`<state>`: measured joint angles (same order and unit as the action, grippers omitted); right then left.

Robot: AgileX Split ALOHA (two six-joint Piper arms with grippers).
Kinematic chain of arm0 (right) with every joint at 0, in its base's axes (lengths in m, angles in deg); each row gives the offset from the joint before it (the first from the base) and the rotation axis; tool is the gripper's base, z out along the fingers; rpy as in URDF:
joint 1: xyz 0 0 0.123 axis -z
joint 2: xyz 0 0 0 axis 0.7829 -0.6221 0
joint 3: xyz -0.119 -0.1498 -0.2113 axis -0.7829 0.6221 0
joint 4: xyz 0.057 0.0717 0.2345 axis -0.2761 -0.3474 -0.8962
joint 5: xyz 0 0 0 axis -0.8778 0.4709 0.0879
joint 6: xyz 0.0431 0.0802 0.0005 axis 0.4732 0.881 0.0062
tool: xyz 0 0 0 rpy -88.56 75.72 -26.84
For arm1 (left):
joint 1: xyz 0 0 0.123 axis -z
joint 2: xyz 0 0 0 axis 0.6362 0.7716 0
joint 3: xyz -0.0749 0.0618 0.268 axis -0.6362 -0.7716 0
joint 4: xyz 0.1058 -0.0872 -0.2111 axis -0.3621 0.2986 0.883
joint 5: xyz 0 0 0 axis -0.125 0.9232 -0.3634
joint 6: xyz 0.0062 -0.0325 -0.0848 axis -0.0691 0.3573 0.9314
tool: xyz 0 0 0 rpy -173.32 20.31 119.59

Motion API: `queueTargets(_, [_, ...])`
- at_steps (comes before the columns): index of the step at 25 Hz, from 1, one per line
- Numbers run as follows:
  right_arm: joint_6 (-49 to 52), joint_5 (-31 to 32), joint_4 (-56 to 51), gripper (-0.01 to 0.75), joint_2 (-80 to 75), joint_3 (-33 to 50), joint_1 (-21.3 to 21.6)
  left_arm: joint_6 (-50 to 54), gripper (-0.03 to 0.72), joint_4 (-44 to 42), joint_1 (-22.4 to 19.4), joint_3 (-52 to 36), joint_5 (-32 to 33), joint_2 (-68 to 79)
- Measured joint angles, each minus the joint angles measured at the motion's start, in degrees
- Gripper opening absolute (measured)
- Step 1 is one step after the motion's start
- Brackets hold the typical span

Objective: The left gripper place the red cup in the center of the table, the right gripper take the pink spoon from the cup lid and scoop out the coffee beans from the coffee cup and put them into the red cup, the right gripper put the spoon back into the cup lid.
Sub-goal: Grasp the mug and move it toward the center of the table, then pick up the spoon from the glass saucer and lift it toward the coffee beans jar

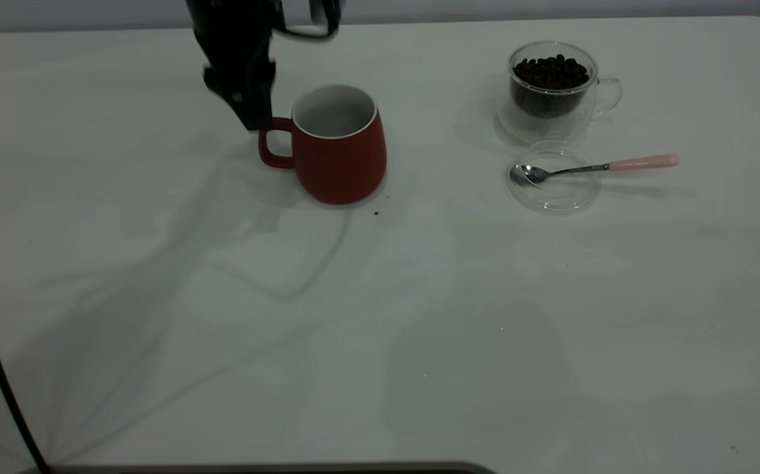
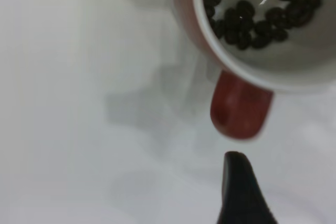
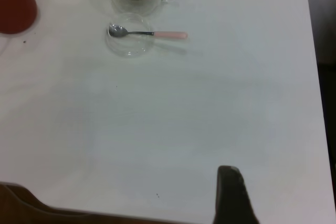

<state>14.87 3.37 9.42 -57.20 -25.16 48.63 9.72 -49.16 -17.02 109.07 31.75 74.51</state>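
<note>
While wide bare table lies beyond it, left pincer hangs just beside red cup handle; opening: can't tell.

Dark red cup, white inside; pink spoon handle, silver bowl; near-black beans; white surface; black left gripper.

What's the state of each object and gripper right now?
red cup: upright on the table, beans inside, not held.
coffee cup: upright, filled with coffee beans.
cup lid: flat on table.
pink spoon: bowl resting in lid, handle past its rim.
left gripper: beside red cup's handle, holding nothing.
right gripper: far from the objects.
</note>
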Motion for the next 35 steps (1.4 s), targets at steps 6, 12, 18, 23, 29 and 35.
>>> queueTargets(6, [0.0,0.0,0.0,0.502,0.0,0.0,0.0,8.5,0.493,-1.1,-0.1,0.0,7.9,-10.6])
queueTargets(12, [0.0,0.0,0.0,0.502,0.0,0.0,0.0,21.1,0.493,-1.2,-0.1,0.0,17.8,-24.8])
queueTargets(18, [0.0,0.0,0.0,0.502,0.0,0.0,0.0,33.4,0.493,-2.3,-0.1,-0.2,17.8,-36.2])
queueTargets(23, [0.0,0.0,0.0,0.502,0.0,0.0,0.0,39.7,0.493,-2.5,-0.1,-5.6,17.8,-45.8])
queueTargets(29, [0.0,0.0,0.0,0.502,0.0,0.0,0.0,45.5,0.493,-2.5,-0.1,-22.4,17.8,-59.7])
queueTargets(35, [0.0,0.0,0.0,0.502,0.0,0.0,0.0,52.2,0.493,-0.9,-0.1,-42.3,17.8,-73.5])
